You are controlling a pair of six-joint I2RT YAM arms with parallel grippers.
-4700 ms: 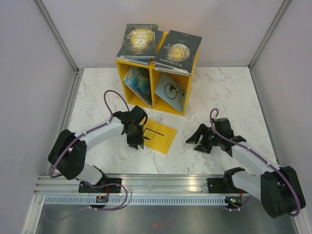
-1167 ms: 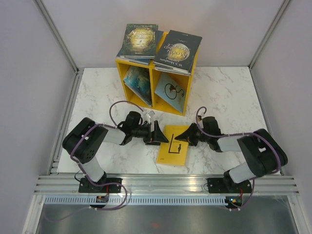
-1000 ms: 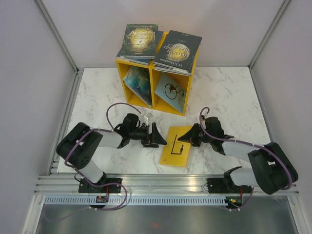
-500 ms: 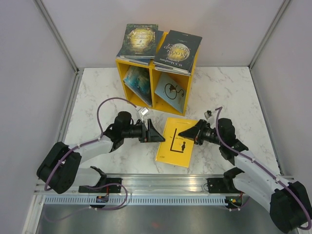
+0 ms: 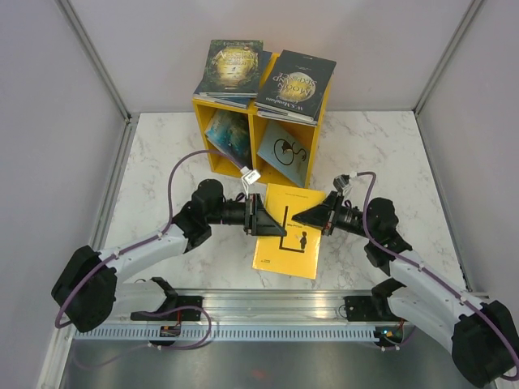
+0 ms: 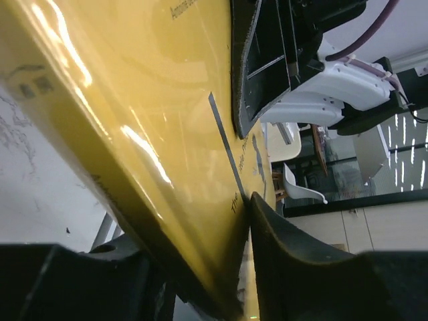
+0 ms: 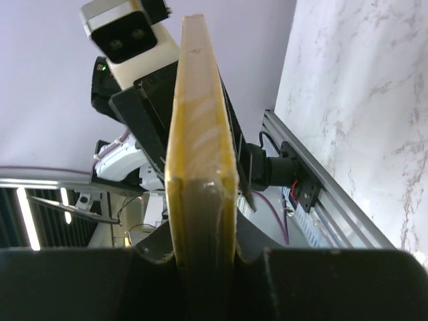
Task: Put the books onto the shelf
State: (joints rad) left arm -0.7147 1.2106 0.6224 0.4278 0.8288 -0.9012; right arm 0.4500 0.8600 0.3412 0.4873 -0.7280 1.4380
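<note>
Paperback (image 5: pixel 288 231), thin, yellow, aloft before bright yellow two-bay wooden shelf (image 5: pixel 252 142).
Right gripper (image 5: pixel 312 217) clamps one edge; jaws of left gripper (image 5: pixel 263 220) straddle the opposite edge, probably for steadying; contact unclear.

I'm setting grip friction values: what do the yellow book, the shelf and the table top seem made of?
Yellow book: paper, with a glossy, probably laminated cover; bright glare streaks show in the left wrist view. Shelf: likely painted wood or board; flat matte yellow panels, square edges. Table top: white with grey veins, marble or a printed laminate; cannot tell which.
</note>
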